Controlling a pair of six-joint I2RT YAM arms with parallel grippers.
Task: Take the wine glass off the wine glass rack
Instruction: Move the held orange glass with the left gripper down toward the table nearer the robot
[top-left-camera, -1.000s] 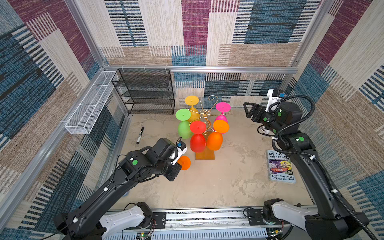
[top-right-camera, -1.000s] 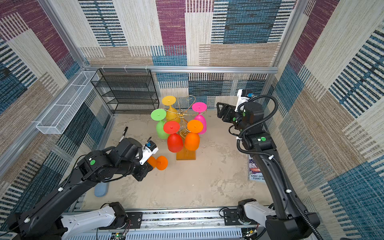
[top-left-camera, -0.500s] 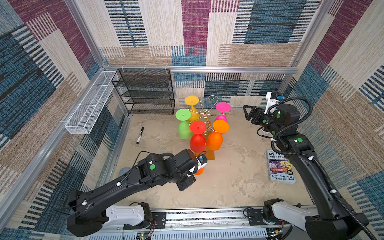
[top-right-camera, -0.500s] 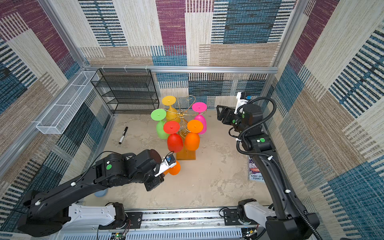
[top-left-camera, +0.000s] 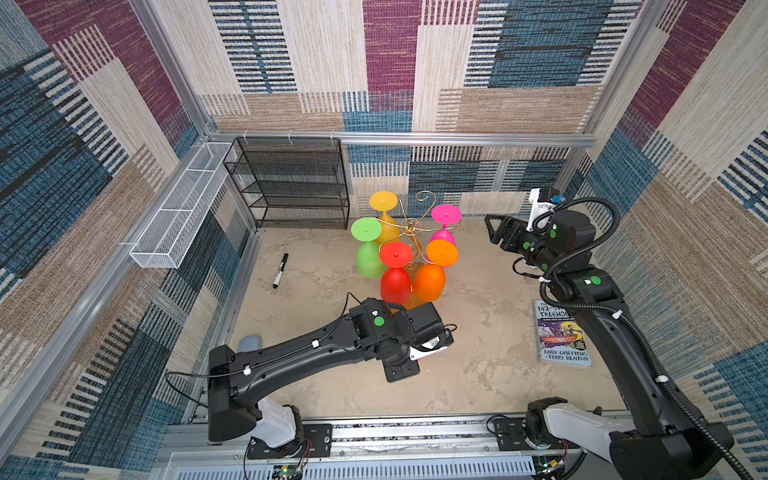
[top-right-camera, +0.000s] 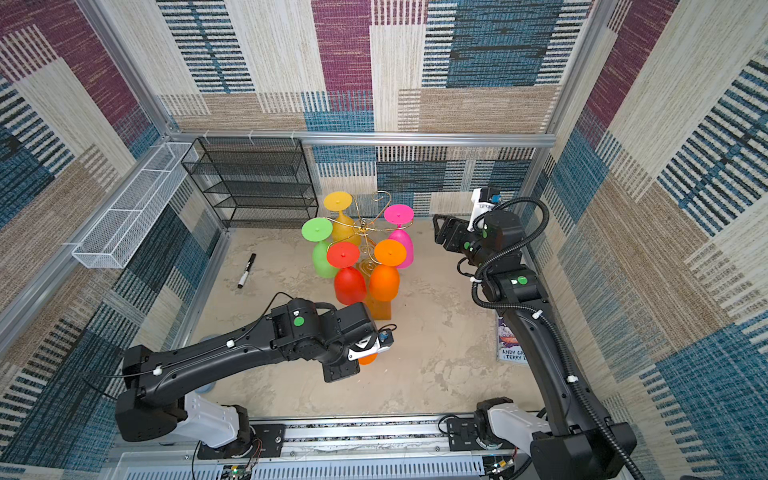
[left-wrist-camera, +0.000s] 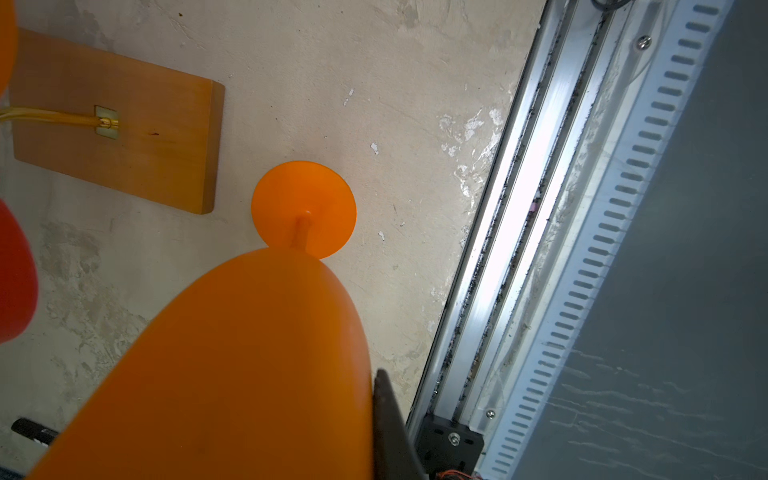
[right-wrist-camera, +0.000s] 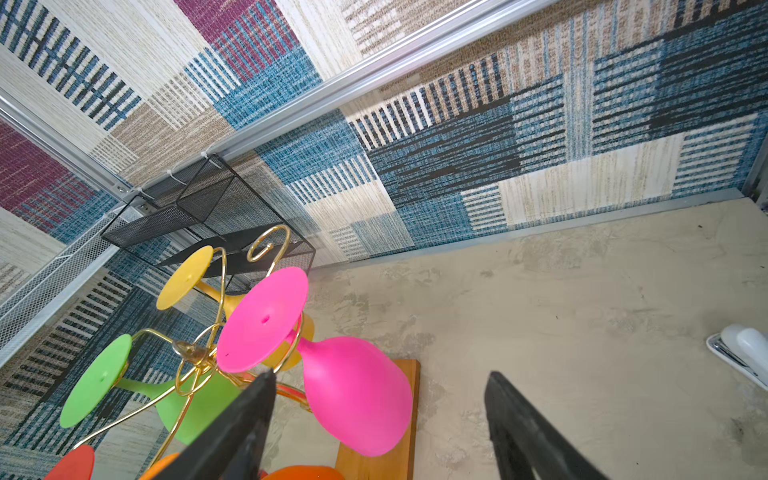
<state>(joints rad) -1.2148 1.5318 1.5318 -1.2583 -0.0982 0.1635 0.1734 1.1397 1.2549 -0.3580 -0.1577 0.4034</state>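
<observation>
A black mesh shelf unit (top-left-camera: 291, 183) stands at the back left corner of the sandy bench (top-left-camera: 478, 374), against the patchwork-carpet wall (top-left-camera: 390, 54). A long white wire basket (top-left-camera: 178, 208) hangs along the left wall, its far end just beside the shelf's top. A black marker (top-left-camera: 280, 270) lies on the bench in front of the shelf. Well apart, at the right edge, a paperback book (top-left-camera: 561, 336) lies cover up. A grey-blue thing (top-left-camera: 249, 343) at the left edge is partly hidden.

You find the orange wine glass (left-wrist-camera: 249, 365) off the gold-wire wine glass rack (top-left-camera: 410, 226), held foot down in the left gripper, above the bench near the rack's wooden base (left-wrist-camera: 158, 158).
</observation>
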